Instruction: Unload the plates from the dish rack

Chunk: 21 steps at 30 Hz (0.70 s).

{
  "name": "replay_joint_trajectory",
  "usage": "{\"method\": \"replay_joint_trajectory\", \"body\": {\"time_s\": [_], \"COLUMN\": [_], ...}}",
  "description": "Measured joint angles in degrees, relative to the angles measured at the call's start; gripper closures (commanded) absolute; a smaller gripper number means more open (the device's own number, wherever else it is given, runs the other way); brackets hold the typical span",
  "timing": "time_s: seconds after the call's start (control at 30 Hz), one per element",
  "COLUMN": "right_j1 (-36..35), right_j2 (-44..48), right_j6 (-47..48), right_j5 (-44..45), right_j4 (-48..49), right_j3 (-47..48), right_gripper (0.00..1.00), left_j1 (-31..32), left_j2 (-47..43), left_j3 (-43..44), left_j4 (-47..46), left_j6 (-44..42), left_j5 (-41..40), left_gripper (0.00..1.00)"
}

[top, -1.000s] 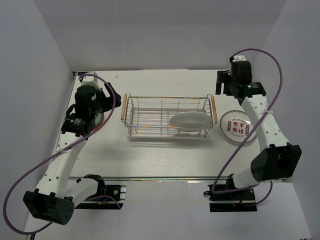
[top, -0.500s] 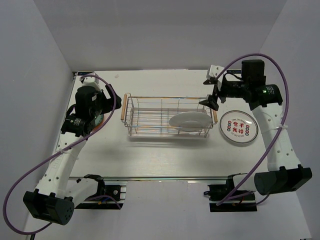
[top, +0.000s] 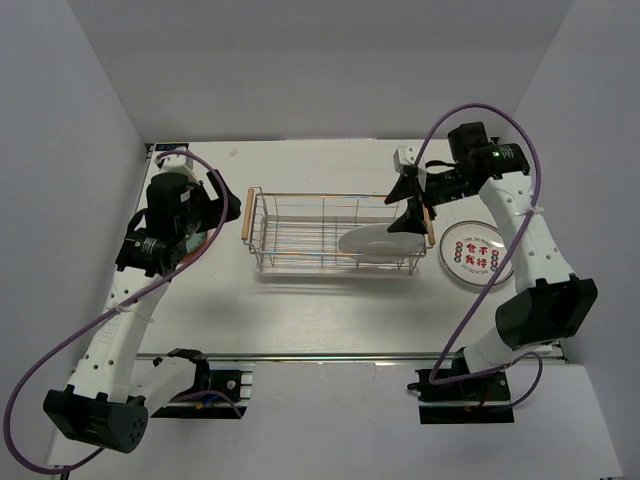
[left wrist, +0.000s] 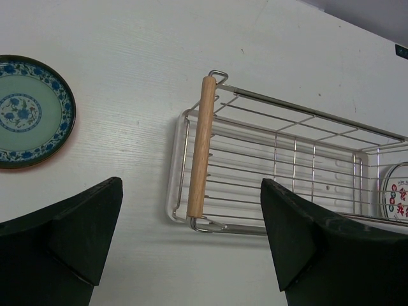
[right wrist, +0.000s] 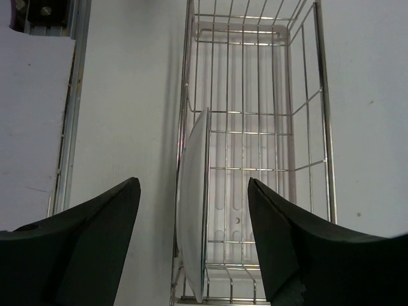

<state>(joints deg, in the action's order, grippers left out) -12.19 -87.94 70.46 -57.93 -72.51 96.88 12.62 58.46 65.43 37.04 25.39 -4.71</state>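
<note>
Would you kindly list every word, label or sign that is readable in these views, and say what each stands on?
"食不": top row of four red Chinese characters on the printed white plate lying right of the dish rack.
Bottom row on that plate: too blurred to read surely.
Left wrist view, plate edge beyond the rack: red characters, cut off, unreadable.
Nothing else carries text.

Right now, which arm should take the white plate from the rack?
Right. The right gripper hovers open over the plate, rim between its fingers; the left gripper sits beyond the rack's other end.
</note>
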Motion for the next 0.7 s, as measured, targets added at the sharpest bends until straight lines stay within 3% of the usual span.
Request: {"method": "replay_joint_trajectory", "body": {"time_s": [0.3, 0.53, 0.7], "right_j1": [-1.64, -2.16, -2.19], "right_j2": [-2.14, -5.4, -7.28], "right_j6": [-2.86, -4.85, -5.09], "right_j5": [1.22, 1.44, 1.46], "right_j4": [-0.52, 0.24, 0.2], "right_j3": [-4.07, -4.44, -4.55], "right_gripper": [0.29, 0.58, 0.63], "left_j1": [0.0, 0.0, 0.0], "left_j2": [1.27, 2.78, 3.23], "left_j3": [0.98, 1.09, 1.09], "left_j4": [0.74, 1.68, 1.73], "left_j6": [0.61, 0.59, 0.61], "left_j5": [0.07, 0.07, 0.04], "left_gripper": [0.02, 0.02, 0.02]}}
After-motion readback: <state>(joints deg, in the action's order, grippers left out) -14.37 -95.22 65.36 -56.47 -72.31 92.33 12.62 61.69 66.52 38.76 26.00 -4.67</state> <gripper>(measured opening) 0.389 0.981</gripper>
